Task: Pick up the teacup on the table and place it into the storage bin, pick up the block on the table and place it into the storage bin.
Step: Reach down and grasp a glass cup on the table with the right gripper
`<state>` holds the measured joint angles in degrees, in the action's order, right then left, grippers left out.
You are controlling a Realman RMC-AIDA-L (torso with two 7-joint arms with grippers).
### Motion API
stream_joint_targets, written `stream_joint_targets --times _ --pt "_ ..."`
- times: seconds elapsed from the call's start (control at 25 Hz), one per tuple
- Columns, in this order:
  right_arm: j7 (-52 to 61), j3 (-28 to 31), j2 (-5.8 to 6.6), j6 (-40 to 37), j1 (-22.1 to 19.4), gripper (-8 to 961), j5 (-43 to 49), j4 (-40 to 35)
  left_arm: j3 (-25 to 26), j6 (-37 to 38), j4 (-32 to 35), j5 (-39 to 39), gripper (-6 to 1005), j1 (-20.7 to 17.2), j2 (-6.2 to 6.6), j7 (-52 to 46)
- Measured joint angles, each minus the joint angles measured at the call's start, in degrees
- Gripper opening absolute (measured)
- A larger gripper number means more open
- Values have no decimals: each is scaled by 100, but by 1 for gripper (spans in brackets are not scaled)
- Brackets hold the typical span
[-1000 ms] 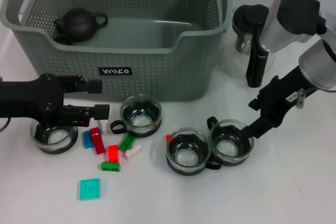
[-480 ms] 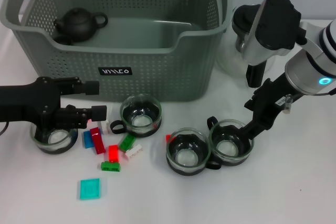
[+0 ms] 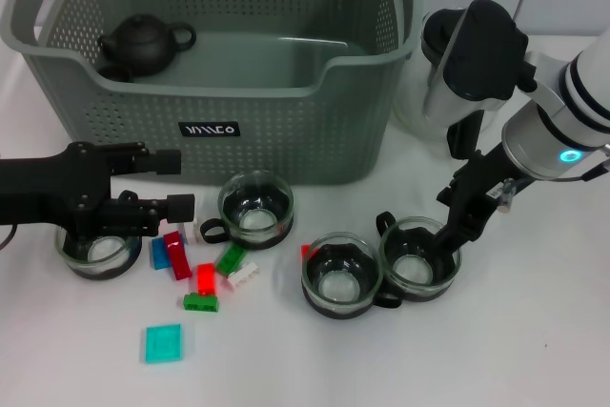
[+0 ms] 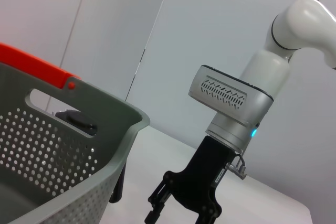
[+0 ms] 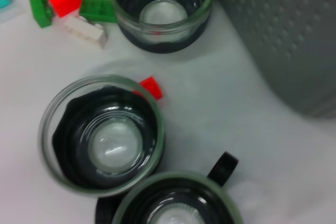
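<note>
Right end effector (image 3: 446, 240) at the rim of the rightmost glass teacup (image 3: 419, 259) on the white surface (image 3: 534, 331); finger state apparently spread, not certain. Left end effector (image 3: 173, 183) spread above another teacup (image 3: 95, 247). Blocks (image 3: 202, 278) lie before the storage bin (image 3: 286, 111).

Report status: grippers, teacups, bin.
Right gripper down at rim of rightmost teacup, grip not confirmed. Left gripper open, over leftmost teacup. Four teacups on table; storage bin holds only a black teapot.
</note>
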<state>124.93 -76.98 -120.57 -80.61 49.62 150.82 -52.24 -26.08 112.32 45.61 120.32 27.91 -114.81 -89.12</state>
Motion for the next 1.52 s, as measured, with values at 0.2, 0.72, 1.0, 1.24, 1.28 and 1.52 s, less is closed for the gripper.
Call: stream_joint_targets --times 0.2,0.72,1.0,1.24,1.28,1.52 --pt "101 -74 -2 146 38 790 4 122 13 1 0 0 807 1 -7 0" --pt "172 -389 -10 213 75 479 -3 177 22 -24 -44 0 807 4 -7 0" --pt "199 -389 -16 231 115 407 -35 212 25 -26 -44 0 806 4 -6 0" --pt "218 -388 -19 282 118 366 -171 229 25 -26 -44 0 806 4 -6 0" --pt "238 -392 -20 286 118 366 -175 230 25 -26 -44 -1 806 4 -6 0" --pt "316 -592 -20 287 116 317 -212 237 24 -26 -44 -55 806 4 -6 0"
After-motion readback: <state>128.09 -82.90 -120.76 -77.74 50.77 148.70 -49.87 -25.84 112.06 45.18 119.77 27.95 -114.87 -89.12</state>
